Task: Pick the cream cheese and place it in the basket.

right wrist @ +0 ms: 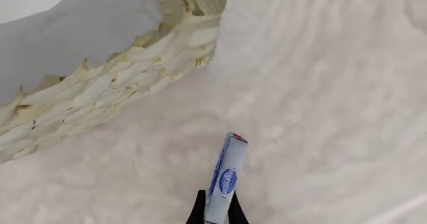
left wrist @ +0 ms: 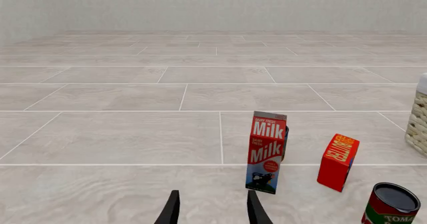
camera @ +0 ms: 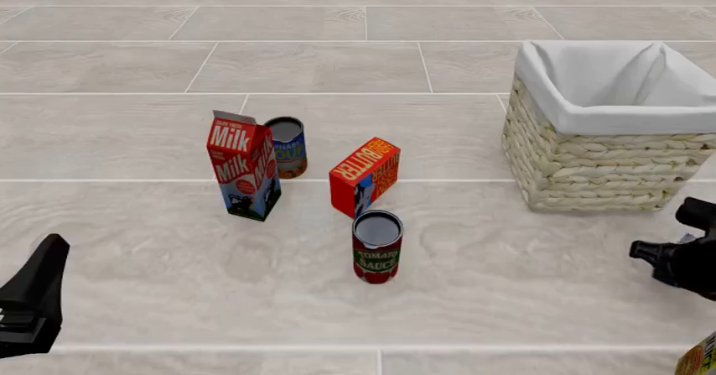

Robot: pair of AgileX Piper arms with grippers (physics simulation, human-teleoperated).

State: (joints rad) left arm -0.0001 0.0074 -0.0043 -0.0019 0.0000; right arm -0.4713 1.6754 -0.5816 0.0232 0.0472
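While one cream cheese (right wrist: 223, 184) sits clamped, two cans (camera: 377, 247), one basket (camera: 582, 161)

Floor (camera: 335, 65): we see pale grey tiles with white grout lines (faintly grained).
Wall (left wrist: 213, 6): plain, off-white, evenly lit.

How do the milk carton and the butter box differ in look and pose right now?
The milk carton is taller and slimmer than the butter box, which is shorter and squatter. The milk carton is red with white lettering and a blue base; the butter box is orange-red with yellow lettering. The milk carton stands left of the butter box in the front view. Both stand upright on the floor, untouched by either gripper.
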